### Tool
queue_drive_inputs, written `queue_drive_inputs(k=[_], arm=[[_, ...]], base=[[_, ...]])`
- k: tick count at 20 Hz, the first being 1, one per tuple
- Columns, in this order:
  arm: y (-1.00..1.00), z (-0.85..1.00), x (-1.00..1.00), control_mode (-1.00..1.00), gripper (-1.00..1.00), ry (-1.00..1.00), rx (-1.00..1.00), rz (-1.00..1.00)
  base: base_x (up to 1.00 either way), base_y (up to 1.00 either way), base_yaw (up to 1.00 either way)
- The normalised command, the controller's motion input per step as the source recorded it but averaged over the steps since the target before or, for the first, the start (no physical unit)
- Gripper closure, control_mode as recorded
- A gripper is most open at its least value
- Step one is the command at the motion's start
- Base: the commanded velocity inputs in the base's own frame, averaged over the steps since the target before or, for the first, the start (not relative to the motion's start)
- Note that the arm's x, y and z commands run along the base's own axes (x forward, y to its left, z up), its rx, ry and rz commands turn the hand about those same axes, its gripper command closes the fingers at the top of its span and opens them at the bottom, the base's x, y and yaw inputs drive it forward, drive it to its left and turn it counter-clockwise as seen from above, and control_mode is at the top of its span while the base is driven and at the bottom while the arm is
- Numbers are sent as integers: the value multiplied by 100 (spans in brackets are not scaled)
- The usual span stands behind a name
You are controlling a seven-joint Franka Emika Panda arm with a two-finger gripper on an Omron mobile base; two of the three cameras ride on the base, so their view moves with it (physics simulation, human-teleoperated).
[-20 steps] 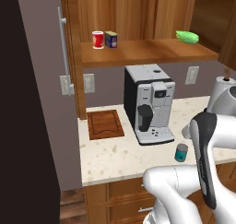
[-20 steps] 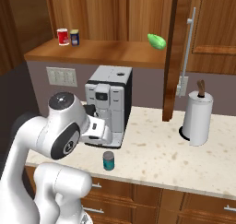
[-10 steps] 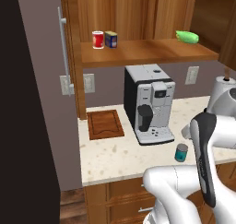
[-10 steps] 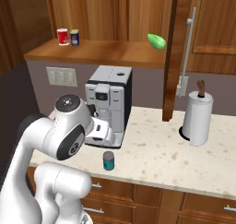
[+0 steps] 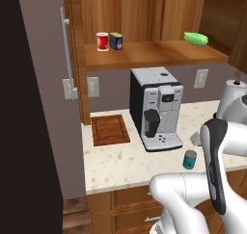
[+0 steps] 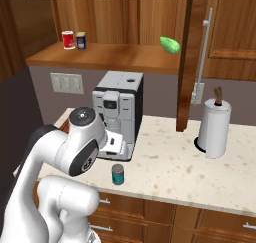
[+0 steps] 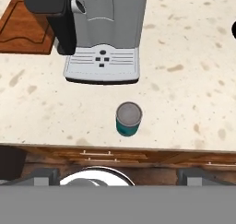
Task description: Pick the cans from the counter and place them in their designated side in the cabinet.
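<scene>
Pincer (image 7: 118, 179) spread wide, holding nothing, high above teal can (image 7: 128, 119). Teal can upright on surface (image 7: 184, 80) near front edge, before coffee machine (image 7: 103, 32). Dark blue can (image 5: 116, 41) on cabinet shelf (image 5: 154, 55) beside red can (image 5: 102, 41).

A grey wall (image 5: 111, 84) runs behind the bench (image 6: 170, 162), carrying a pale switch plate (image 6: 66, 82) and a single outlet (image 5: 200, 78). To the left stands an open wooden cabinet door (image 5: 46, 98) with a long handle (image 5: 64, 50), beside a plain grey wall (its near side falls into deep shadow). Wooden drawers (image 7: 99, 156) with slim metal pulls sit below the stone top, above a strip of wood-plank floor (image 5: 76, 214). Light is soft and even.
</scene>
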Motion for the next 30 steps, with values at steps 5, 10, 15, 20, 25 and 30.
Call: queue_drive_inputs(k=[5,10,15,20,25,30], arm=[[0,-30,2,-100,-100,-13,-3,0],[1,-38,2,-100,-100,-12,-6,0],[3,-38,4,-100,-100,-10,-4,0],[18,-31,8,-100,-100,-7,-1,0],[23,-27,5,-100,-100,-6,-2,0],[16,-33,0,-100,-100,-5,-6,0]], base=[[0,0,0],[0,0,0],[0,0,0],[0,0,0],[0,0,0],[0,0,0]])
